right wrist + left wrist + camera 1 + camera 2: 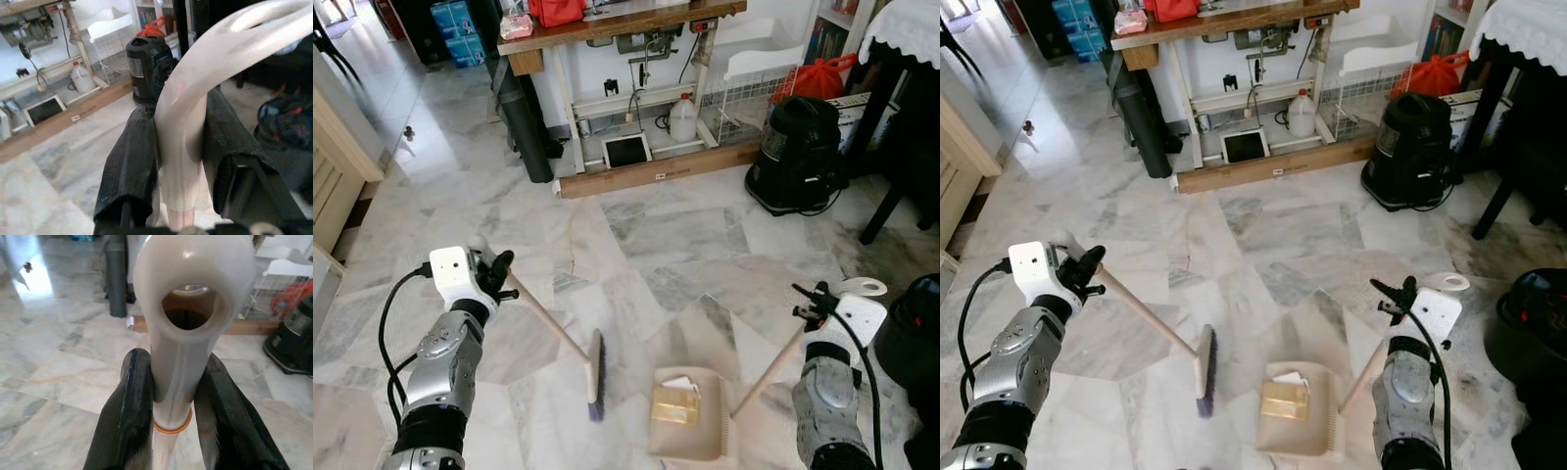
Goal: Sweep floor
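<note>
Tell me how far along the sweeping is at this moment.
Partly done: a yellowish piece of debris and a white scrap already lie in the dustpan. In hand: the left pincer is shut on the broom handle, bristles on the marble floor just left of the pan; the right pincer is shut on the dustpan's handle. Left: any further sweeping, then emptying the pan.

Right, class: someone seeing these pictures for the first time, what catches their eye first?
Probably the two tools held low in front: the left gripper shut on the broom, and the right gripper shut on the dustpan, which already holds a yellowish scrap. Beyond them, a black vacuum cleaner stands on the marble floor to the right.
</note>
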### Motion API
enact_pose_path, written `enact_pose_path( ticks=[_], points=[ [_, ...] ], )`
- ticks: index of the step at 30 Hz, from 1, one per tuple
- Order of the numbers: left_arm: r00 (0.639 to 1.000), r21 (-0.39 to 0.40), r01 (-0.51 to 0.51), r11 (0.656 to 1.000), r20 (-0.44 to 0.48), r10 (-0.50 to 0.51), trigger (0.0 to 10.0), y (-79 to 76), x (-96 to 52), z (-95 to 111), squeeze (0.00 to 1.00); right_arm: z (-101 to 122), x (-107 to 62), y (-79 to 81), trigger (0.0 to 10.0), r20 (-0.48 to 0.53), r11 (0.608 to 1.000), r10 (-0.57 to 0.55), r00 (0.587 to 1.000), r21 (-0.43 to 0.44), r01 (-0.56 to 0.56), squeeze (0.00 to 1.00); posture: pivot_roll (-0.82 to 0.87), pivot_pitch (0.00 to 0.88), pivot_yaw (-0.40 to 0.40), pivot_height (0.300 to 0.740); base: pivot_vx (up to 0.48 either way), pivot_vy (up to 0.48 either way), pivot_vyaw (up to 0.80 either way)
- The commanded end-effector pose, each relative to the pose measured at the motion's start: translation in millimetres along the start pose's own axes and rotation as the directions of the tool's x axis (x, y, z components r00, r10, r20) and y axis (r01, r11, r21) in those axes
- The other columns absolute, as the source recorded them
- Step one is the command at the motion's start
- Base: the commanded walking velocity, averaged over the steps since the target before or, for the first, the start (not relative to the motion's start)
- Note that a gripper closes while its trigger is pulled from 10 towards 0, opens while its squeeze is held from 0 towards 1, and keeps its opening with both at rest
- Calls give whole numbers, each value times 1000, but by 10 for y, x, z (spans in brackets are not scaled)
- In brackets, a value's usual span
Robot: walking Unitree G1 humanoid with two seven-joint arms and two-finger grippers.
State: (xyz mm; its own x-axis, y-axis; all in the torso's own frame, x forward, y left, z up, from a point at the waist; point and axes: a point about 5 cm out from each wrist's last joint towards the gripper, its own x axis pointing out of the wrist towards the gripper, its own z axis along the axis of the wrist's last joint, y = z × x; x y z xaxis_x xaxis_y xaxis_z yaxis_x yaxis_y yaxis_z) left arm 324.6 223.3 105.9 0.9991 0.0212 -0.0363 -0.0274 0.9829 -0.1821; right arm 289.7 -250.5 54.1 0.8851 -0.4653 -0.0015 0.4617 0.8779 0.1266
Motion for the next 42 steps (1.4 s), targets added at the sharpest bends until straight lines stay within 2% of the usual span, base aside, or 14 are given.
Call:
enact_pose_path(
  ticks=[1, 8, 11, 14, 19, 22, 25, 28, 31, 34, 40, 42],
  points=[
    [999, 23, -10, 1000, 51, 9, 10000, 42, 49, 114, 0, 52, 51, 42, 10000, 13, 996, -6, 1000, 85, 5, 0, -24, 0, 105, 740, 0, 0, 0],
    [999, -5, 9, 1000, 52, -9, 10000, -23, 154, 110, 0, 42, 96, 84, 10000, -14, 987, 21, 1000, 162, -18, 0, -20, 0, 78, 740, 0, 0, 0],
    [998, -84, 30, 996, 59, -25, 10000, -60, 183, 124, 0, 45, 109, 104, 10000, -18, 983, 41, 999, 179, -37, 0, -22, 0, 71, 740, 0, 0, 0],
    [997, -109, 40, 993, 72, -32, 10000, -84, 194, 135, 0, 44, 115, 108, 10000, -20, 985, 56, 998, 167, -51, 0, -24, 0, 65, 740, 0, 0, 0],
    [990, -213, 127, 969, 93, -109, 10000, -157, 199, 142, 0, 69, 147, 67, 10000, -17, 984, 55, 998, 172, -51, 0, -26, 0, 57, 740, 0, 0, 0],
    [987, -183, 157, 970, 56, -149, 10000, -185, 208, 111, 0, 81, 169, 48, 10000, -19, 984, 57, 998, 170, -53, 0, -18, 0, 53, 740, 0, 0, 0],
    [991, -152, 132, 980, 51, -125, 10000, -147, 205, 104, 0, 88, 182, 41, 10000, -20, 984, 59, 998, 170, -55, 0, -18, 0, 53, 740, 0, 0, 0],
    [995, -54, 53, 997, 86, -48, 10000, -29, 189, 150, 0, 105, 199, 44, 10000, -16, 984, 57, 998, 172, -53, 0, -19, 0, 56, 740, 0, 0, 0],
    [992, -33, 29, 999, 120, -25, 10000, 4, 181, 196, 0, 107, 201, 46, 10000, -14, 983, 58, 998, 174, -54, 0, -24, 0, 61, 740, 0, 0, 0],
    [973, 50, -29, 998, 231, 17, 10000, 45, 183, 412, 0, 130, 215, 22, 10000, -2, 983, 52, 999, 177, -50, 0, -32, 0, 68, 740, 0, 0, 0],
    [964, 145, -30, 989, 267, -10, 10000, -13, 175, 442, 0, 147, 209, 17, 10000, 19, 983, 60, 998, 171, -62, 0, -42, 0, 70, 740, 0, 0, 0],
    [968, 181, -10, 983, 247, -36, 10000, -52, 157, 377, 0, 145, 197, 12, 10000, 27, 984, 63, 998, 168, -66, 0, -49, 0, 70, 740, 0, 0, 0]
  ],
)
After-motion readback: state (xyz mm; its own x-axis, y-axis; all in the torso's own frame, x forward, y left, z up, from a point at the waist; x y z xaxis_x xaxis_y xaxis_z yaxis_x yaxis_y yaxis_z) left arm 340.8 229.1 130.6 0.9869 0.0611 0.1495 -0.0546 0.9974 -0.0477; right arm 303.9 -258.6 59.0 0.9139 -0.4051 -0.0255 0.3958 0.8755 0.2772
